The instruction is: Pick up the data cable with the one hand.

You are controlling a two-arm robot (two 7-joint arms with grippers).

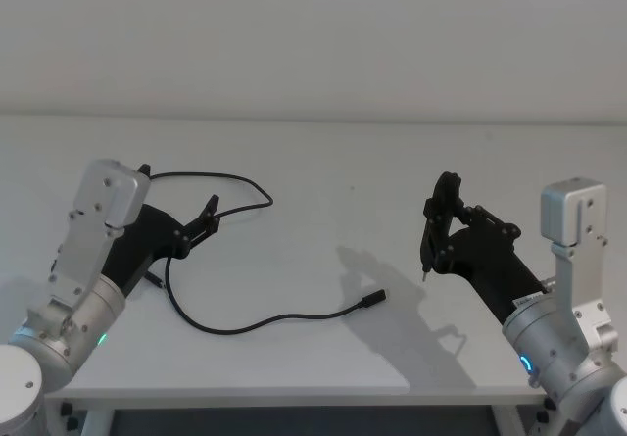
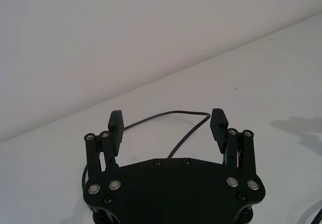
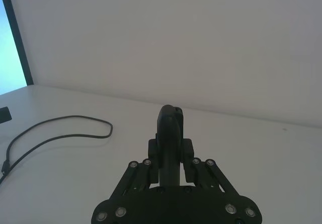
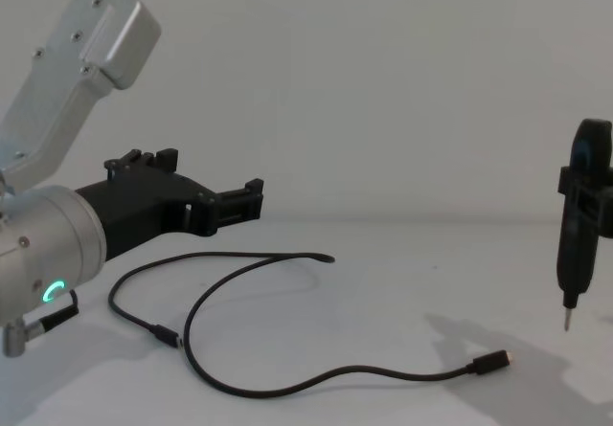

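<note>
The data cable (image 1: 211,330) is laid on the white table (image 1: 392,152) in a loose S: an upper loop with its bend toward the table's middle, then a long lower sweep that ends in a plug (image 1: 373,300). The left gripper (image 2: 167,122) is held above the table over the upper loop, its jaws spread wide with nothing between them. In the left wrist view two strands of the loop are seen between and just ahead of the pads (image 2: 218,121), one running mostly forward, along the gripper's reach, the other running across. The strand is therefore judged to lie below and slightly forward of the fingers, so a descent is called for, with a grip taken across the cord. The right gripper (image 3: 171,158) is kept well apart from the loop, clamped on a narrow black tool (image 4: 578,220) with a thin metal tip, so the left arm is the nearer one
</note>
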